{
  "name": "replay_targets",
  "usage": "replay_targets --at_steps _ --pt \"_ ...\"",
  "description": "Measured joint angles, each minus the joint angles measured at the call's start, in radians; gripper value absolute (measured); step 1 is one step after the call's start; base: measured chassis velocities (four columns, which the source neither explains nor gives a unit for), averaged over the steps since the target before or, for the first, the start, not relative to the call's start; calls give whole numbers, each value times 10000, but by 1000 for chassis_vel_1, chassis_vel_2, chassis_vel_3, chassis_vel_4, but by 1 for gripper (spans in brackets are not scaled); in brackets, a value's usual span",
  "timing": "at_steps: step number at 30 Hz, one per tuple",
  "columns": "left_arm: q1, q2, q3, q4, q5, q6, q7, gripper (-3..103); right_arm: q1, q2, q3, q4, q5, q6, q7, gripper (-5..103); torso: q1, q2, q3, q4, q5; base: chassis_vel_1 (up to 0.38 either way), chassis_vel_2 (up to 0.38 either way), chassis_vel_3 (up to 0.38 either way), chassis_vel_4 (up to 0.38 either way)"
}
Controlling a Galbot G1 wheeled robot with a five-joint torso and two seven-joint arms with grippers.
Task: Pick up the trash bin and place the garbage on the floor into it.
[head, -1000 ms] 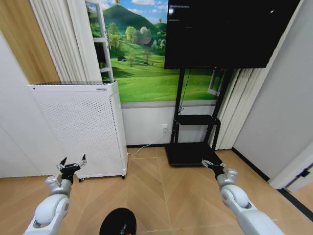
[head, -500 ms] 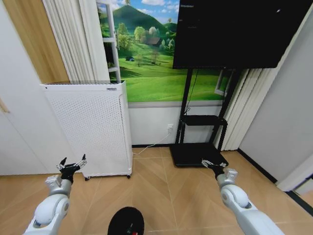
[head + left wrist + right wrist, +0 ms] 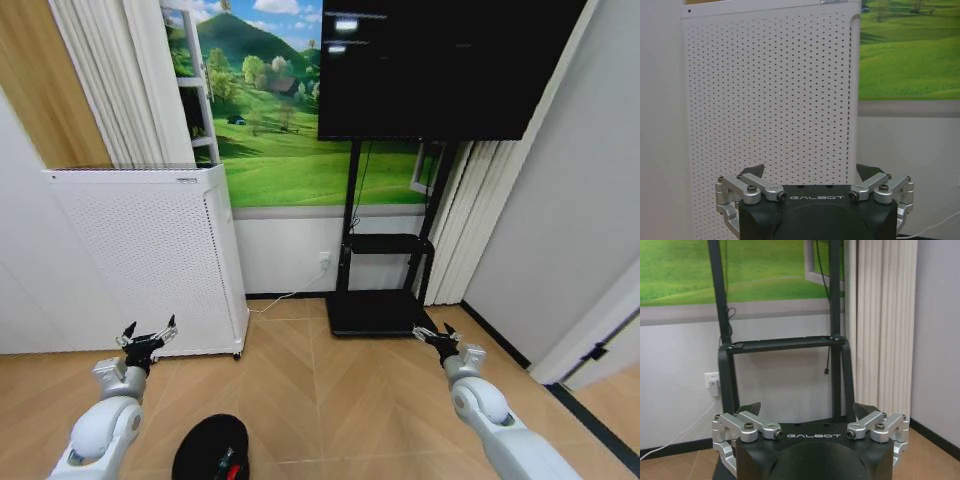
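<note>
Left gripper (image 3: 146, 336): you held it raised at the robot's left, fingers spread wide, nothing in them.
Right gripper (image 3: 437, 338): same pose on the right, splayed and empty.
Floor (image 3: 330, 400): parquet between the arms.
Trash bin (image 3: 210, 450): stood low, near the base, rim up, something red inside.
Bearing: bin lay below and inboard of your left gripper; left arm judged nearer.
</note>
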Motion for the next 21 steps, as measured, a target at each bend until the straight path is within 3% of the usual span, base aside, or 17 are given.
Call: replay_targets --at_steps 6,12,21 --pt "0 -1 2 0 0 0 9 100 0 -2 1 -1 0 0 1 100 1 -4 0 -2 -9 -74 -100 98 50" --pt "0 1 -5 1 0 0 1 100 1 1 -1 0 0 0 -1 100 1 -6 -1 13 -11 55 38 -48 -53" --pt "-1 1 -2 1 0 0 0 100 0 1 -1 0 0 0 -1 100 0 -8 -3 -1 -3 45 -125 -57 131"
